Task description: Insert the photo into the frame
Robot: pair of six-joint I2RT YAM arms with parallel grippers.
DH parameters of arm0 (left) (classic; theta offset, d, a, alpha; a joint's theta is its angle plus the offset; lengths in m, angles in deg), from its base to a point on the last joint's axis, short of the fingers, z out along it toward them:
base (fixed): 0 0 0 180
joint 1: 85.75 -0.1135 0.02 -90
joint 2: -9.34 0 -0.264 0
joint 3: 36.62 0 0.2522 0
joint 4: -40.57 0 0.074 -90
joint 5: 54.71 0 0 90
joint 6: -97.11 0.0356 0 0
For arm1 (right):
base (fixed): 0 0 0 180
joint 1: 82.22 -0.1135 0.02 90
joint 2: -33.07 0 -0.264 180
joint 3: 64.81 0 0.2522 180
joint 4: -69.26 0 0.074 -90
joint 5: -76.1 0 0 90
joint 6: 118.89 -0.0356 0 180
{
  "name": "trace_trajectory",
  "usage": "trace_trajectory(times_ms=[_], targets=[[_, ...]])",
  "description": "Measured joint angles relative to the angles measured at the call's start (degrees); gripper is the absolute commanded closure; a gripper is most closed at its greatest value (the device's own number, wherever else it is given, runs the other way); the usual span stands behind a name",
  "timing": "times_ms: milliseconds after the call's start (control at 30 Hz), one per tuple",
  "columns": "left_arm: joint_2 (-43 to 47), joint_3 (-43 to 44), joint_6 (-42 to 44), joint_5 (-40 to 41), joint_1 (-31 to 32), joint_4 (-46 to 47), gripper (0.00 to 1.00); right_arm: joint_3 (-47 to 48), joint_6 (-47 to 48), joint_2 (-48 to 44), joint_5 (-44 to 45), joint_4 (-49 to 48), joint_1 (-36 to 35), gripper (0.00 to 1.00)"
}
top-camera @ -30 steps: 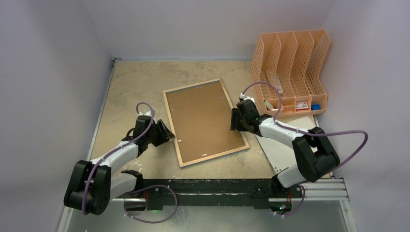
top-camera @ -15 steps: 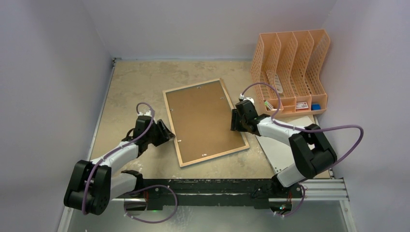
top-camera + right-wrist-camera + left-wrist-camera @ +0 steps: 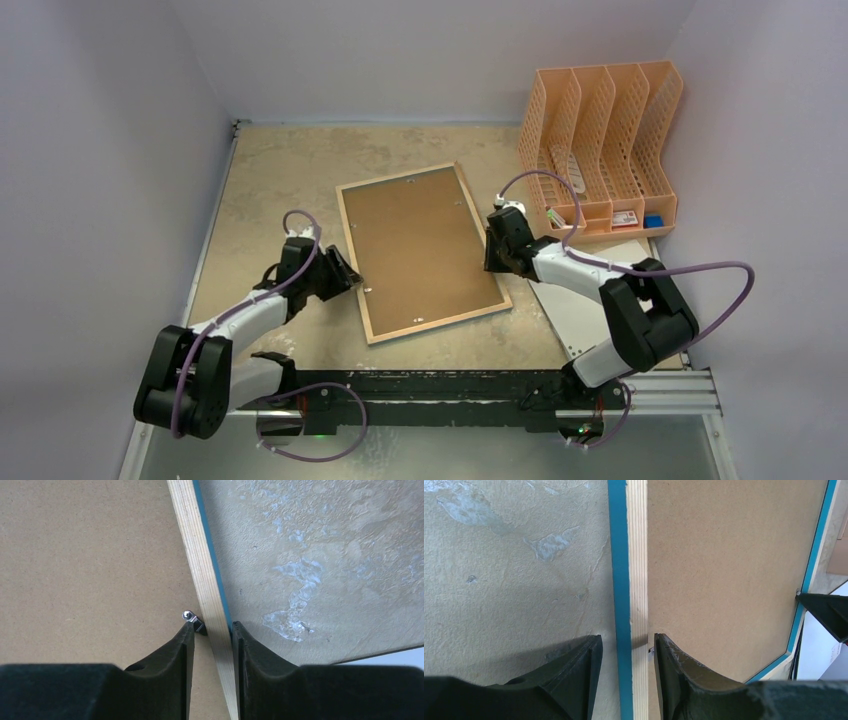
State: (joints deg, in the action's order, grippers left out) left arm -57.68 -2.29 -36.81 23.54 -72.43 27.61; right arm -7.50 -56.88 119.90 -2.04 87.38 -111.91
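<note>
Pale-wood frame (image 3: pixel 196 545), straddled by right claw (image 3: pixel 212 626)

Table (image 3: pixel 280 180): beige top, mottled, pale scuffed patches; walls close on three sides. Frame (image 3: pixel 353 260) lay flat near centre, face down and skewed to table edges, pale wood rear edge up, cyan showing along outer side. Brown backing board (image 3: pixel 420 250) sat inside it, uppermost. Peach file organiser (image 3: pixel 600 140) stood at far right corner, against wall. White sheet (image 3: pixel 570 315) lay flat at right, near front edge, just beside frame's right side. Black rail (image 3: pixel 450 385) ran along near edge.
</note>
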Motion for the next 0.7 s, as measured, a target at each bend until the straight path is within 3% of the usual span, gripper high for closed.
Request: trace_trajectory(times_ms=[300, 500, 700], targets=[[0.31, 1.01, 0.15, 1.03, 0.09, -2.23, 0.55, 0.0, -0.2, -0.17, -0.74, -0.02, -0.17, 0.83], [2.54, 3.69, 1.27, 3.45, 0.11, -7.63, 0.53, 0.0, -0.79, -0.17, -1.4, -0.28, -0.28, 0.67], [4.35, 6.43, 1.55, 3.1, 0.46, -8.72, 0.52, 0.0, -2.32, -1.07, -1.49, -0.31, -0.31, 0.65]])
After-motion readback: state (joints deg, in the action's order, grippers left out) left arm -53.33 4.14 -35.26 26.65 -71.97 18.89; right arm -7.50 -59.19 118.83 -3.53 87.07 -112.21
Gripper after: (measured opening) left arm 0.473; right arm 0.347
